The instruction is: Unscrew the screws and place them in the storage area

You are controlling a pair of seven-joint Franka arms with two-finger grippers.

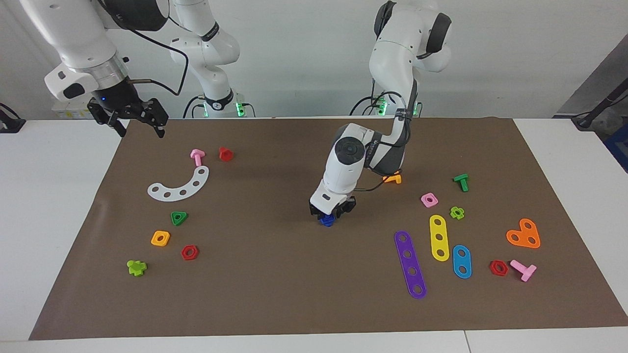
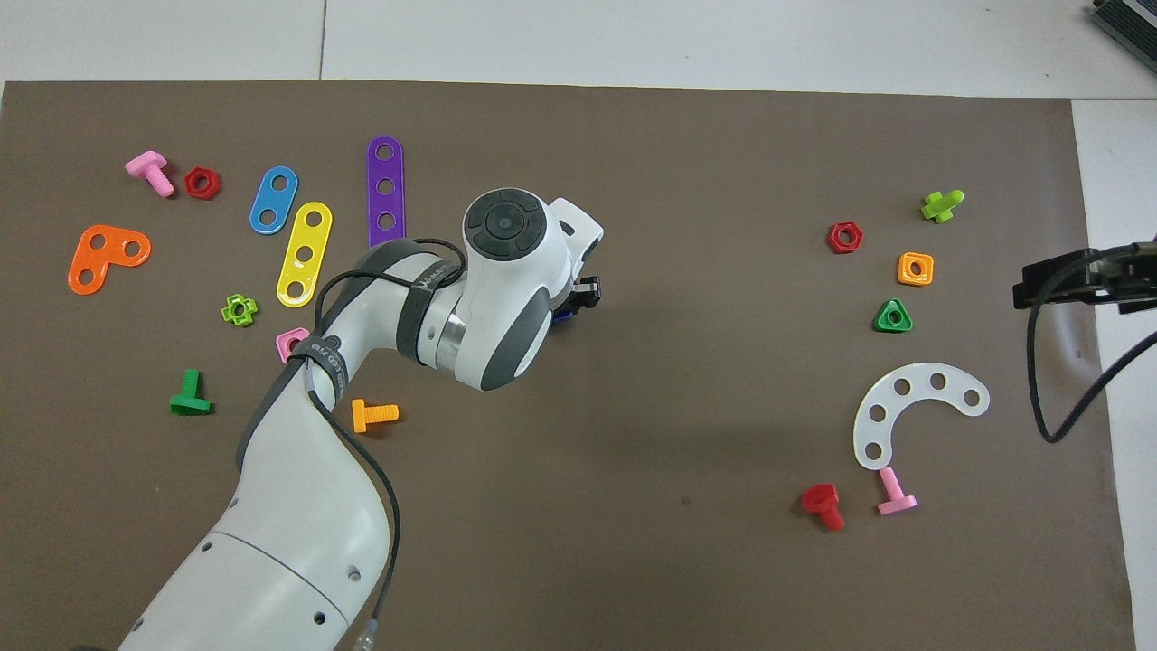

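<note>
The blue screw (image 1: 327, 221) is at the middle of the brown mat, and only a sliver of it shows in the overhead view (image 2: 562, 316). My left gripper (image 1: 330, 214) reaches down over it from the left arm's end and is closing on it, low at the mat. The arm's wrist hides most of the gripper in the overhead view (image 2: 578, 298). The storage area is around the white curved strip (image 1: 179, 186) (image 2: 913, 407) toward the right arm's end. My right gripper (image 1: 139, 128) waits open and raised over the mat's corner there.
Around the strip lie a pink screw (image 1: 197, 156), red screw (image 1: 225, 154), green triangular nut (image 1: 179, 217), orange nut (image 1: 160, 238), red nut (image 1: 189, 252) and lime piece (image 1: 137, 267). Coloured strips, nuts and screws, including an orange screw (image 2: 373, 414), lie toward the left arm's end.
</note>
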